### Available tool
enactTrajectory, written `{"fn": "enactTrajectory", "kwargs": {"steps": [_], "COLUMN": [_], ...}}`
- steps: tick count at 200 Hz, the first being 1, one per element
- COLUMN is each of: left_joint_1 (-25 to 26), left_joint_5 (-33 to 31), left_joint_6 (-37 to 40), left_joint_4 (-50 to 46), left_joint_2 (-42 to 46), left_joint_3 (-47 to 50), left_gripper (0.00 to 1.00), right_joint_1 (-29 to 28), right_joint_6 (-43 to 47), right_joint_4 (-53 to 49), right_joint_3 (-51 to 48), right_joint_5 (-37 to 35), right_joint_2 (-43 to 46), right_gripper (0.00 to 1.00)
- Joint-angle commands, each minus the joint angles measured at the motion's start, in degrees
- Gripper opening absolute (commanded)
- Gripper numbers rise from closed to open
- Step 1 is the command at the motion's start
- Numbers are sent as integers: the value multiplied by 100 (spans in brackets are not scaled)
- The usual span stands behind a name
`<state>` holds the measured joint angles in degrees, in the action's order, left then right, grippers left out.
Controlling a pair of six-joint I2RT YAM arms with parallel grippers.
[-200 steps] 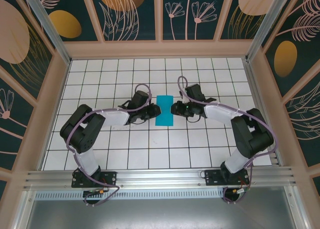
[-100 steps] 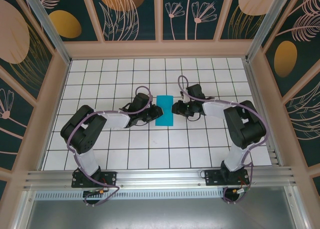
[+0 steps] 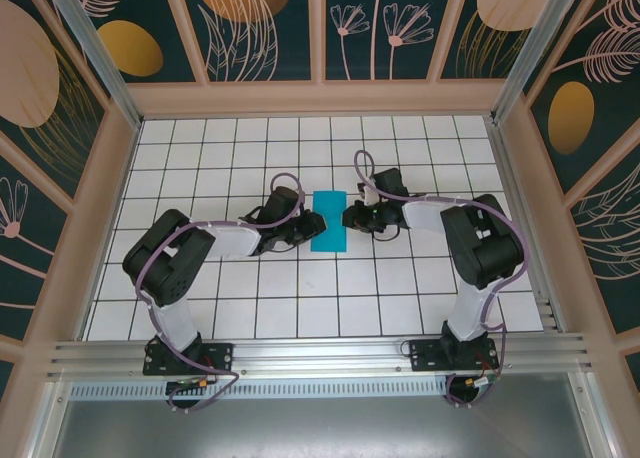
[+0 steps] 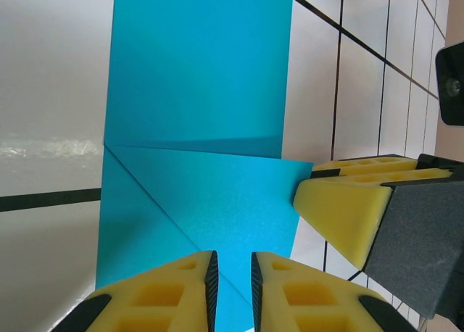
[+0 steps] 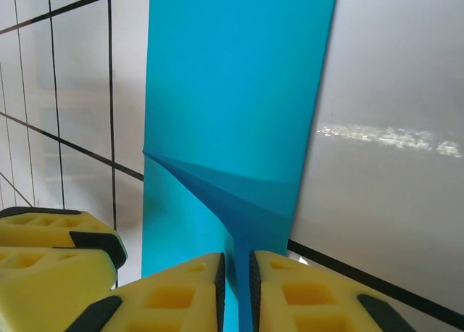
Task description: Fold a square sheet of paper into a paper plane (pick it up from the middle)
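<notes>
Cyan rectangular sheet of paper (image 3: 328, 221): one. Grippers: two, left gripper (image 3: 308, 221) and right gripper (image 3: 349, 218) pinching its opposite edges. Table (image 3: 300, 318) open around.

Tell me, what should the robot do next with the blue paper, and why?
Probably the right gripper should squeeze fully shut on the raised ridge of the blue paper. Its fingers sit close on both sides of that ridge, though a firm grip isn't clear. The left gripper sits at the opposite edge, so the sheet shouldn't slide.
</notes>
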<state>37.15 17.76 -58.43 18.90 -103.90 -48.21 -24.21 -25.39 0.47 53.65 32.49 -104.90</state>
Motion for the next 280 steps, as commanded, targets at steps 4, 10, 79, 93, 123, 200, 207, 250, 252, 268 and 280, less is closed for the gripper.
{"fn": "enactTrajectory", "kwargs": {"steps": [4, 10, 79, 93, 123, 200, 207, 250, 252, 268, 280], "left_joint_1": [14, 12, 13, 14, 20, 12, 13, 19, 14, 12, 14], "left_joint_5": [93, 120, 243, 263, 280, 289, 297, 408, 411, 456, 465], "left_joint_6": [-105, -109, -104, -65, 22, 168, 196, 281, 285, 306, 333], "left_joint_4": [92, 127, 211, 228, 281, 286, 290, 498, 509, 567, 581], "left_joint_2": [-146, -152, -310, -346, -388, -621, -631, -697, -701, -745, -784], "left_joint_3": [-13, -12, -116, -162, -274, -523, -547, -592, -589, -632, -670], "left_gripper": [23, 24, 29, 31, 34, 39, 39, 38, 38, 36, 34], "right_joint_1": [54, 62, 176, 197, 205, 280, 290, 303, 309, 313, 319], "right_joint_6": [79, 69, -78, -89, -91, -115, -118, -104, -106, -107, -108], "right_joint_4": [199, 210, 318, 330, 317, 322, 318, 299, 299, 299, 299], "right_joint_3": [101, 93, -76, -97, -112, -158, -160, -178, -179, -179, -173], "right_joint_5": [142, 137, 70, 88, 64, 74, 74, 93, 98, 108, 117], "right_joint_2": [-87, -85, -14, -21, -22, -48, -56, -56, -52, -50, -41], "right_gripper": [11, 10, 5, 5, 5, 5, 5, 5, 5, 5, 5]}}
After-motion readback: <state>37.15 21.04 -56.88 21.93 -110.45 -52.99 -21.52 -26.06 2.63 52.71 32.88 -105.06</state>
